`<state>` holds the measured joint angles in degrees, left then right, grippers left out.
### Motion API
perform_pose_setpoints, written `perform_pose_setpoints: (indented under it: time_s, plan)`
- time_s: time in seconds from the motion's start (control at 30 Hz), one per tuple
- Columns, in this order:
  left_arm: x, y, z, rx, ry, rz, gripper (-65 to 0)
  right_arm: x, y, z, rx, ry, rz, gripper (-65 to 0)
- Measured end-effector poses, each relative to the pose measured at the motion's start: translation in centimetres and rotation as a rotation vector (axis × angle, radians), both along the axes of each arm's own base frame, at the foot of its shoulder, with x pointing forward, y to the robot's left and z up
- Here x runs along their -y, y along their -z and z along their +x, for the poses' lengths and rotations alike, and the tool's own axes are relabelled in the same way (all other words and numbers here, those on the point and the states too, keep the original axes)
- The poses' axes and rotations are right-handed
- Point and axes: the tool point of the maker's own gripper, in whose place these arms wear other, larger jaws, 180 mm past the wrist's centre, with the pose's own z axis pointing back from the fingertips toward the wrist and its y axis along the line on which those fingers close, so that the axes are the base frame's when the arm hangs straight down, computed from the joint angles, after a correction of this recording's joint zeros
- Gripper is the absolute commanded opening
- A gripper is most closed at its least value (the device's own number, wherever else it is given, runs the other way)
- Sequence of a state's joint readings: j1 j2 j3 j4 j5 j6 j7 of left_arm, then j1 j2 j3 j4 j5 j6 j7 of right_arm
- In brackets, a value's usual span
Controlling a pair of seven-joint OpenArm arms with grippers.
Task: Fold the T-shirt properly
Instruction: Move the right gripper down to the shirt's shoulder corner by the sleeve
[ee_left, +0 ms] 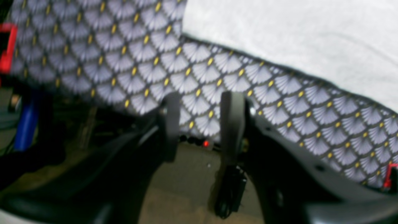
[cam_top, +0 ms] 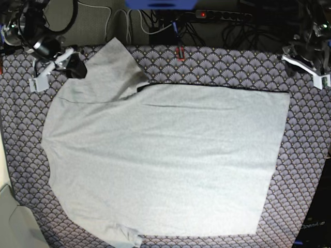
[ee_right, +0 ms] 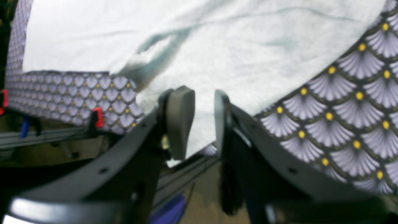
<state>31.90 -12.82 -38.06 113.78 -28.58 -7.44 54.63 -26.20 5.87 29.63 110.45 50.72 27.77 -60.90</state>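
The light grey T-shirt (cam_top: pixel 160 155) lies spread flat, plain side up, on the purple fan-patterned tablecloth (cam_top: pixel 227 64). One sleeve (cam_top: pixel 111 64) reaches toward the far left corner. My right gripper (cam_top: pixel 75 66) hovers at that sleeve's edge. In the right wrist view its jaws (ee_right: pixel 202 99) stand open, and the shirt (ee_right: pixel 217 46) shows through the gap, not pinched. My left gripper (cam_top: pixel 302 61) sits at the far right, beyond the shirt's corner. In the left wrist view it (ee_left: pixel 202 102) is open over bare tablecloth (ee_left: pixel 140 62), with the shirt (ee_left: pixel 295 34) off to the upper right.
Red clamps (ee_right: pixel 98 117) (ee_left: pixel 7 46) (cam_top: pixel 180 52) grip the cloth along the table's far edge. Behind that edge lie a power strip (cam_top: pixel 222 15) and tangled cables. Both grippers hang close to the edge, with the table below them.
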Motion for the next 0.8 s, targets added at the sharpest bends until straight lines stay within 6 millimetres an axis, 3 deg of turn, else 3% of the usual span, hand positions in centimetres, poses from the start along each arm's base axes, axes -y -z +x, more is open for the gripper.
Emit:
perform_pose_setpoints:
  time_s: [0.1,0.23,0.37,0.63,0.8]
  plan:
    - [0.1,-0.1,0.3,0.007,0.006,0.000,-42.9,1.6,2.2,-0.2,-0.061,0.053,0.014,-48.3]
    - [0.0,-0.3,0.5,0.015,0.004,0.001,-42.9,1.9,5.1,-1.0,-0.127,0.063,0.061,-48.3]
    - [0.0,-0.3,0.5,0.014,0.004,0.002,-42.9,1.6,6.3,-1.7,-0.146,0.041,0.086,-48.3]
    - [-0.1,-0.3,0.6,0.016,0.005,0.005,-43.1,1.5,6.3,-0.7,-0.130,0.043,0.105,-48.3]
    - [0.0,-0.3,0.5,0.016,0.004,0.001,-43.2,0.5,7.6,0.1,-0.134,0.050,0.184,-48.5]
